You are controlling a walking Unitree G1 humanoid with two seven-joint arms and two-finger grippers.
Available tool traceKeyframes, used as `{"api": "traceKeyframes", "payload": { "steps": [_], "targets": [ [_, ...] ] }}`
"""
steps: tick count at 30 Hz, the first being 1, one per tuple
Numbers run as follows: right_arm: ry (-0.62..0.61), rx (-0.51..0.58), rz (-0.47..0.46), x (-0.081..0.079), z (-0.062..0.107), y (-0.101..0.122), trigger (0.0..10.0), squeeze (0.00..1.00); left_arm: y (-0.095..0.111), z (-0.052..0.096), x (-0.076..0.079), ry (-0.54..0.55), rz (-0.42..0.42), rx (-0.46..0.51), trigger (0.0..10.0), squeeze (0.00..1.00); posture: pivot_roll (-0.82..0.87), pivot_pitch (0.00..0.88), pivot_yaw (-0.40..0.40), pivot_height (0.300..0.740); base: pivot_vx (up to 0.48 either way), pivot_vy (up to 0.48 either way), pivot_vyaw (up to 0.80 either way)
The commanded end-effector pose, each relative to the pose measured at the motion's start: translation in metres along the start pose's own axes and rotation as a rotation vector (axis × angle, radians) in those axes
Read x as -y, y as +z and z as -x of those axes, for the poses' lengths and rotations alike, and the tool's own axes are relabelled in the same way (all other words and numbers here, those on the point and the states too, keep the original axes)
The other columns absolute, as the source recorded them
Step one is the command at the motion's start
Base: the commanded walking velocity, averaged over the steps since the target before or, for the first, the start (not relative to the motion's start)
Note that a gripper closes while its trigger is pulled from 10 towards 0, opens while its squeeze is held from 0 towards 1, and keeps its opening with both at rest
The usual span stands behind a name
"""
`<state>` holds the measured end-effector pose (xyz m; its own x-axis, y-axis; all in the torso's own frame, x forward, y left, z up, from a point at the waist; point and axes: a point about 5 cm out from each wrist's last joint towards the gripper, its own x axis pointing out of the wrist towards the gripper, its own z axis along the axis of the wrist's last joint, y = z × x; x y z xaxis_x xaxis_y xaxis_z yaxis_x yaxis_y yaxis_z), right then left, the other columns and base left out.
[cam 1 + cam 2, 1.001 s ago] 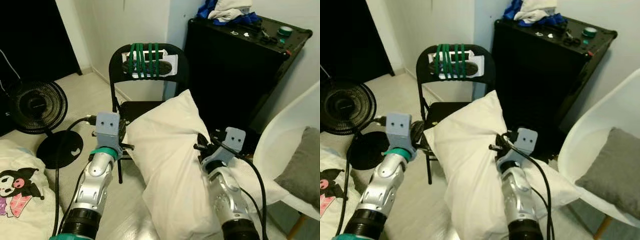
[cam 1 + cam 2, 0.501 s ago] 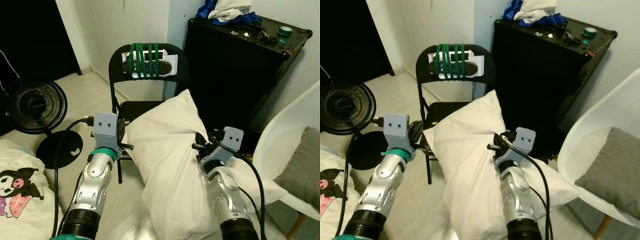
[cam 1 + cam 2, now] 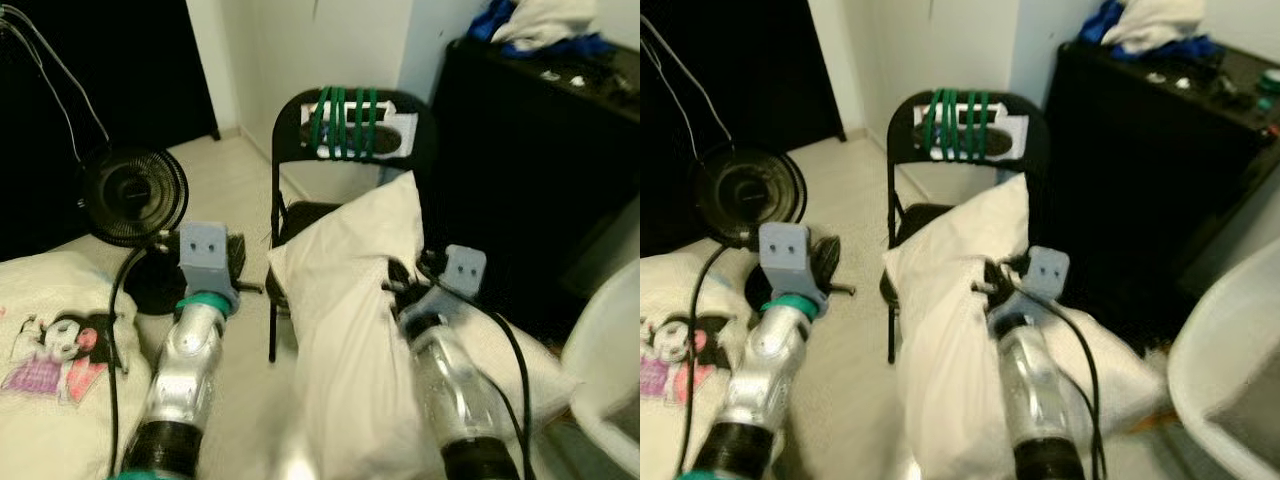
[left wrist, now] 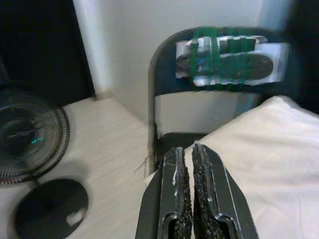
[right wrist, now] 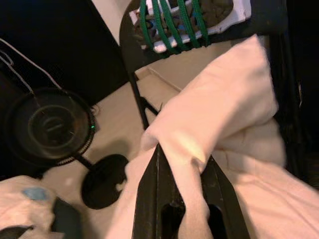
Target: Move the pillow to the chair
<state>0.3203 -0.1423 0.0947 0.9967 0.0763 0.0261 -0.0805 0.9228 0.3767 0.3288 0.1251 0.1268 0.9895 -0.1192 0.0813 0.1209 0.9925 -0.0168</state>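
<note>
Pale floor (image 3: 235,185) runs back to a white wall, with a black folding chair (image 3: 350,150), green cord wound round its back, standing beside a black cabinet (image 3: 520,160). Before the chair, the white pillow (image 3: 345,300) hangs with its upper corner over the seat's front edge. Right gripper (image 5: 183,169) fingers pinch a pillow fold. Left gripper (image 4: 187,164), fingers pressed together, sits at the pillow's left edge. A fan (image 3: 135,195) stands on the floor at left.

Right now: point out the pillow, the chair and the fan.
pillow (image 3: 350,300): left eye view, middle of its white cover.
chair (image 3: 297,118): left eye view, black backrest left of the green cord.
fan (image 3: 133,196): left eye view, centre of its round grille.
</note>
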Motion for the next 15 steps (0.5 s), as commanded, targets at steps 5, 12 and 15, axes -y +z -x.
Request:
{"api": "traceKeyframes", "payload": {
  "steps": [5, 12, 15],
  "targets": [
    [0.043, 0.053, -0.017, -0.0114, -0.0024, 0.0074, 10.0, 0.00, -0.0043, 0.0024, -0.0076, 0.015, -0.005, -0.016, 10.0, 0.00, 0.10, 0.038, 0.090, 0.740, 0.376, 0.000, 0.00],
    [0.037, 0.059, -0.024, -0.0111, -0.0026, 0.0079, 10.0, 0.00, -0.0032, 0.0015, -0.0067, 0.007, -0.005, -0.009, 10.0, 0.00, 0.10, 0.039, 0.090, 0.740, 0.377, 0.000, -0.25],
    [0.039, 0.058, -0.024, -0.0116, -0.0021, 0.0071, 10.0, 0.00, -0.0032, 0.0015, -0.0068, 0.006, -0.004, -0.008, 10.0, 0.00, 0.10, 0.040, 0.090, 0.740, 0.379, 0.000, -0.80]
  ]
}}
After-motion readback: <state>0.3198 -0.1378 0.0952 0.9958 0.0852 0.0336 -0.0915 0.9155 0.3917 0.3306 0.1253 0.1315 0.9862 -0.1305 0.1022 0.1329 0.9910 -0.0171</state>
